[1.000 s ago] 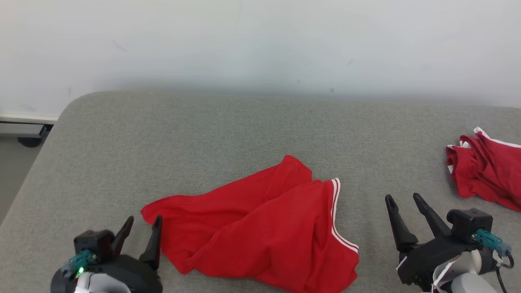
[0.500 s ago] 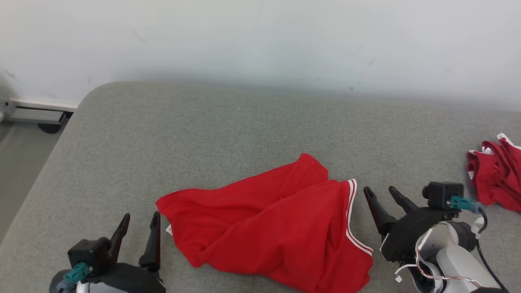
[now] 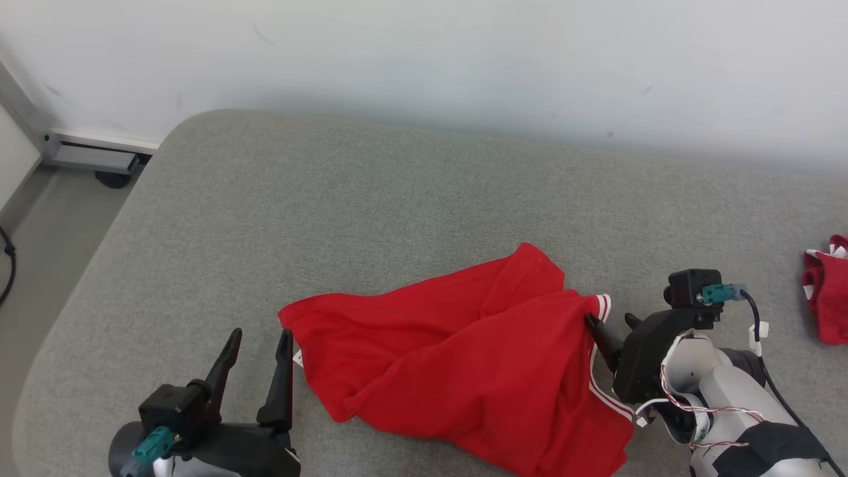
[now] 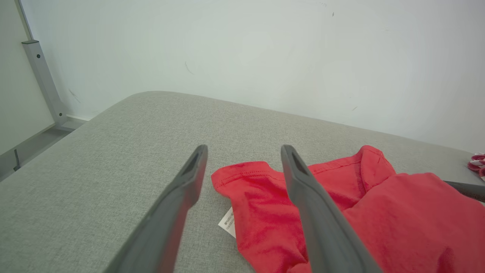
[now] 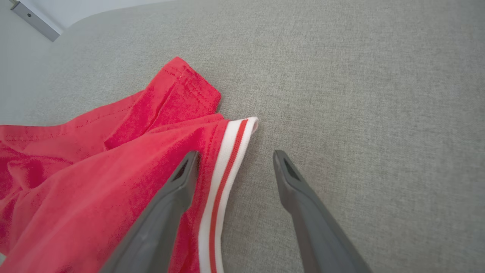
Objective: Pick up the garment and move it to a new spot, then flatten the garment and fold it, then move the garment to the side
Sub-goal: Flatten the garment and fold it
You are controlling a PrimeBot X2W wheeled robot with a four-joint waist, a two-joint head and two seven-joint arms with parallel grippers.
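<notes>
Crumpled red cloth (image 3: 825, 306) on grey padded surface (image 3: 364, 199)

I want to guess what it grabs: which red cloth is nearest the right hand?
The big middle garment; the right hand is at its striped edge. The other garment lies far right.

Right hand (image 5: 235, 154) spread open, one finger (image 5: 166, 204) over the red garment (image 5: 94, 178), its white-striped hem (image 5: 231, 144) lay between the fingers, grey desk (image 5: 360, 94) beneath.

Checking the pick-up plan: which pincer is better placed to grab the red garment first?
Right, most likely. The right pincer is open, its fingers straddling the striped hem of the red garment; the left pincer is open too, but beside the far corner, not around it.
</notes>
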